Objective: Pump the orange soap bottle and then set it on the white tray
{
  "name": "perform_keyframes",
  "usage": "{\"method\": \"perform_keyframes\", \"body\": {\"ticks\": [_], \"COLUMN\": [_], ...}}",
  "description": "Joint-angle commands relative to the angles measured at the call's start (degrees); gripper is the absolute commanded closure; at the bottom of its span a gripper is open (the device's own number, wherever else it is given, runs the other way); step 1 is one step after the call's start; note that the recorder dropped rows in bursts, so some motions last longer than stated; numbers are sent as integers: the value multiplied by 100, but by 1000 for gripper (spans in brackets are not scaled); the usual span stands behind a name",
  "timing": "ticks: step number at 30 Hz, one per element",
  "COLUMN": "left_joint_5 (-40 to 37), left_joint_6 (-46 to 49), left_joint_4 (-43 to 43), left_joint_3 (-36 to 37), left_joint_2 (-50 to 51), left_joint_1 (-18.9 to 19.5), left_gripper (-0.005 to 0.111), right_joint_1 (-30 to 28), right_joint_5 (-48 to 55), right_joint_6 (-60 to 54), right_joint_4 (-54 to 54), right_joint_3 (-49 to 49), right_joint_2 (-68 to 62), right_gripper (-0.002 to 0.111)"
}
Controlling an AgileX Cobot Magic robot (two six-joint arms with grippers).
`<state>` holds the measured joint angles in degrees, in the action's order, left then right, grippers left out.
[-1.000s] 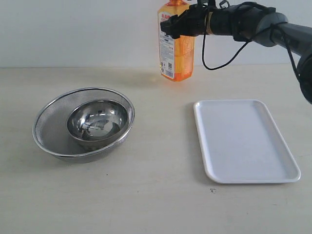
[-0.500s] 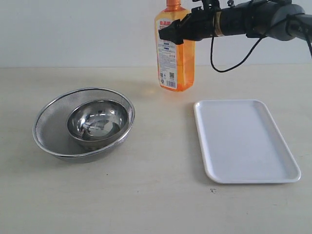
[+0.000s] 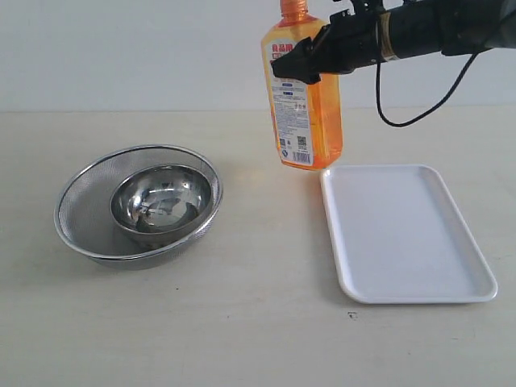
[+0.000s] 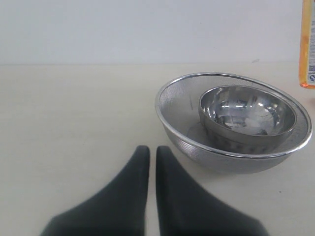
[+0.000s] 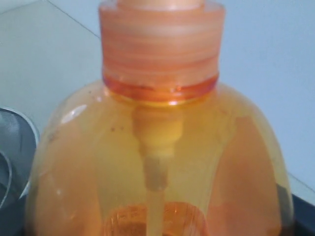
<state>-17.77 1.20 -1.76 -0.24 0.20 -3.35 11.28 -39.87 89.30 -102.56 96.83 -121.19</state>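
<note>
The orange soap bottle (image 3: 306, 97) hangs upright in the air, just off the far left corner of the white tray (image 3: 403, 234). My right gripper (image 3: 300, 64) is shut on the bottle's upper body, reaching in from the right. The pump head is cut off by the top edge of the exterior view. In the right wrist view the bottle (image 5: 157, 162) fills the picture and only its orange collar and shoulders show. An edge of the bottle (image 4: 308, 44) shows in the left wrist view. My left gripper (image 4: 148, 150) is shut on nothing, well above the table.
A round steel bowl (image 3: 161, 199) sits inside a mesh strainer (image 3: 85, 205) on the left of the table. In the left wrist view the strainer (image 4: 177, 110) lies just ahead of the left fingers. A pale wall stands behind the table.
My right gripper has carried the bottle toward the camera and to the right, from the back of the table to the tray's far left corner. The left gripper has stayed still and shut.
</note>
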Motion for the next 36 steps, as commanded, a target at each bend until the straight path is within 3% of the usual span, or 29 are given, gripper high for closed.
{"method": "perform_keyframes", "body": {"ticks": [1, 8, 14, 19, 27, 36], "left_joint_5": [20, 20, 20, 20, 20, 20], "left_joint_6": [-30, -30, -30, -30, -30, -30], "left_joint_4": [-59, -59, -59, -59, -59, -59], "left_joint_3": [24, 24, 24, 24, 24, 24], "left_joint_2": [-20, -20, -20, -20, -20, -20], "left_joint_1": [22, 22, 22, 22, 22, 22], "left_gripper": [102, 102, 102, 102, 102, 102], "right_joint_1": [40, 663, 875, 985, 1005, 1005], "right_joint_5": [-73, 794, 1305, 1472, 1062, 131], "right_joint_6": [-46, -475, -531, -1273, -3775, -5297], "right_joint_4": [262, 262, 452, 1423, 4216, 5442], "right_joint_3": [-427, -1379, -1880, -2362, -3002, -3606], "right_joint_2": [503, 1359, 1627, 1775, 1800, 1789], "right_gripper": [108, 108, 108, 108, 108, 108]}}
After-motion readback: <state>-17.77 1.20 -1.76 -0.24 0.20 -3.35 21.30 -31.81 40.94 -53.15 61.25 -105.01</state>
